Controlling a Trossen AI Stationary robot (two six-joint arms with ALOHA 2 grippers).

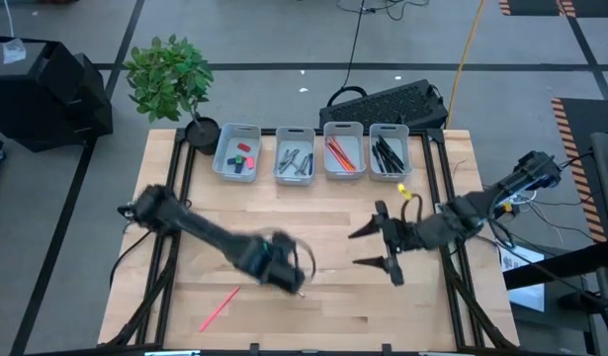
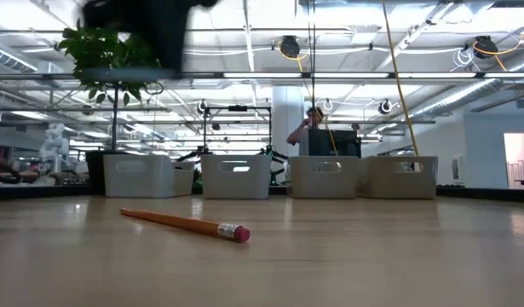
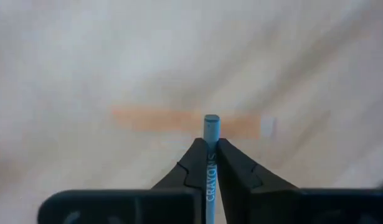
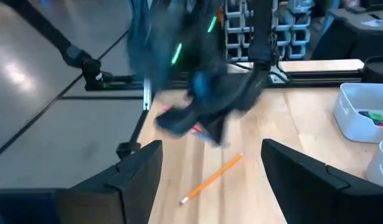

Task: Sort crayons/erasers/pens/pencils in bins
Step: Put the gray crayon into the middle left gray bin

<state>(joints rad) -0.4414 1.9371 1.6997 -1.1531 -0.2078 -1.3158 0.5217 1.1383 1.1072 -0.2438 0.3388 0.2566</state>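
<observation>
Clamping a blue crayon (image 3: 211, 140) upright for carrying toward the bins (image 1: 289, 155), the left gripper (image 3: 210, 163) hovered over the table (image 1: 383, 307) while the right gripper (image 1: 380, 249) waited, fingers apart.

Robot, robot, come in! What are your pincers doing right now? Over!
Left pincer shut on blue crayon, above table. Right pincer open, waiting at right. Pencil loose on table; bins at far edge. Nothing blocking.

Open table centre, bins at twelve

Four bins (image 1: 311, 153) line the twelve o'clock edge; right claw (image 1: 376, 247) blocks three o'clock; a red stick (image 1: 219, 307) lies at seven.
</observation>
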